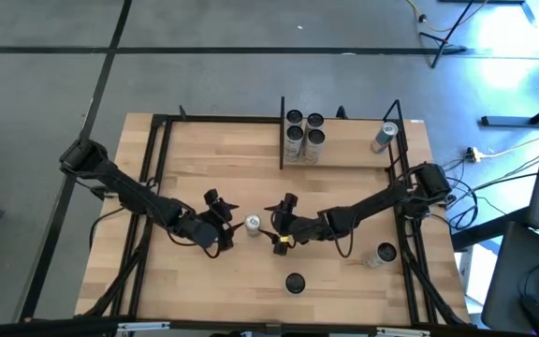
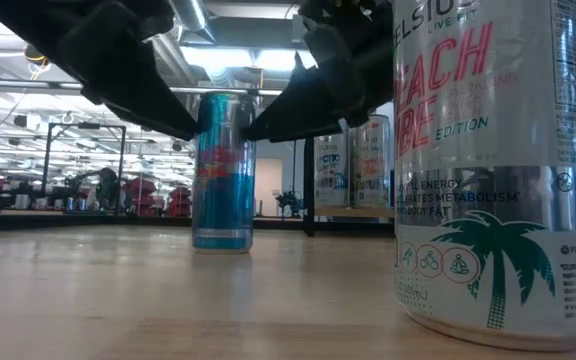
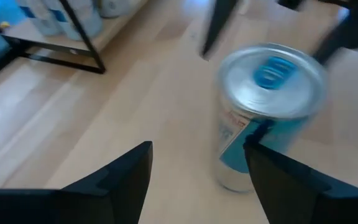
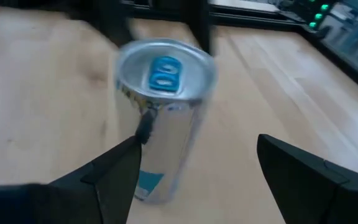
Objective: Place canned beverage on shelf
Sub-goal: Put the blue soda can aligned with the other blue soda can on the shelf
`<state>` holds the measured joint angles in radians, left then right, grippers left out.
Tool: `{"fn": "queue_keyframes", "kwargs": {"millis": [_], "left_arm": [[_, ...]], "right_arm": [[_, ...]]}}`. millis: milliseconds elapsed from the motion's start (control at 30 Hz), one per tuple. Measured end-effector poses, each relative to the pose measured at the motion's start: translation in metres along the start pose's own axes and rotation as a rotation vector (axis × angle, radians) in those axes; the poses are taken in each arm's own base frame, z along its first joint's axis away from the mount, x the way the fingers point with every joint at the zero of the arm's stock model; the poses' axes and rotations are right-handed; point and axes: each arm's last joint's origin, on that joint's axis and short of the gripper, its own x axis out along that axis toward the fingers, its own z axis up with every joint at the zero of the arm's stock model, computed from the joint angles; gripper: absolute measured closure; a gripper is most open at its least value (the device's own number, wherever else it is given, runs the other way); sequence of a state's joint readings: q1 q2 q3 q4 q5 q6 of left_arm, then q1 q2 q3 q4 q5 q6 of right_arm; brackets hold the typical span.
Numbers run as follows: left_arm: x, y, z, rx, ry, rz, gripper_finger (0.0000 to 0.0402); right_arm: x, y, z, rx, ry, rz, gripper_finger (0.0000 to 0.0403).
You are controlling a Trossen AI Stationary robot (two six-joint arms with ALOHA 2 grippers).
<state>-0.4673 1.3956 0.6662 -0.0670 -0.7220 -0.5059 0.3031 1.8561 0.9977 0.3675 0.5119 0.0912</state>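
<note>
A blue-and-silver beverage can (image 1: 253, 224) stands upright on its base mid-table, also in the low view (image 2: 223, 170). My left gripper (image 1: 227, 223) is open just left of it, and my right gripper (image 1: 274, 229) is open just right of it. In each wrist view the can (image 3: 269, 106) (image 4: 163, 106) stands by one fingertip, not centred in the gap. The shelf (image 1: 349, 152) runs along the table's far side, with several cans (image 1: 304, 136) standing at its left end and one can (image 1: 385, 137) at its right end. My left gripper (image 3: 199, 144) has one fingertip (image 3: 257, 146) level with the can's side wall (image 3: 235, 140), just below the rim. Whether it touches, I cannot tell. My right gripper (image 4: 199, 140) has one fingertip (image 4: 132, 146) at the can's opposite side wall (image 4: 160, 143). Here too I cannot tell.
A tall silver Celsius can (image 2: 498, 170) stands close to the table's near edge, seen from above as a dark top (image 1: 295, 283). Another can (image 1: 380, 255) is near the right rail. Black frame rails (image 1: 148, 206) run along both table sides.
</note>
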Motion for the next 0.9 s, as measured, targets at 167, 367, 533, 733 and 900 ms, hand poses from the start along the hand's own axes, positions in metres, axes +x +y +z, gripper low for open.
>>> {"fn": "queue_keyframes", "kwargs": {"millis": [167,367,533,733,900], "left_arm": [[-0.004,-0.006,-0.002,0.005,0.011,-0.051,0.0144],[-0.009,-0.013,-0.007,0.055,0.069,-0.172,0.0144],[-0.01,-0.014,-0.008,0.084,0.06,-0.16,0.0144],[-0.01,-0.014,-0.008,0.083,0.059,-0.157,0.0144],[-0.01,-0.014,-0.008,0.084,0.058,-0.156,0.0144]], "right_arm": [[-0.007,-0.007,0.006,-0.008,0.014,-0.051,0.01],[-0.023,-0.011,0.018,-0.016,0.035,0.033,0.01],[-0.028,-0.009,0.034,0.037,-0.062,0.177,0.01],[-0.016,-0.008,0.034,0.04,-0.148,0.184,0.01],[0.0,-0.017,0.026,0.066,-0.153,0.17,0.01]]}}
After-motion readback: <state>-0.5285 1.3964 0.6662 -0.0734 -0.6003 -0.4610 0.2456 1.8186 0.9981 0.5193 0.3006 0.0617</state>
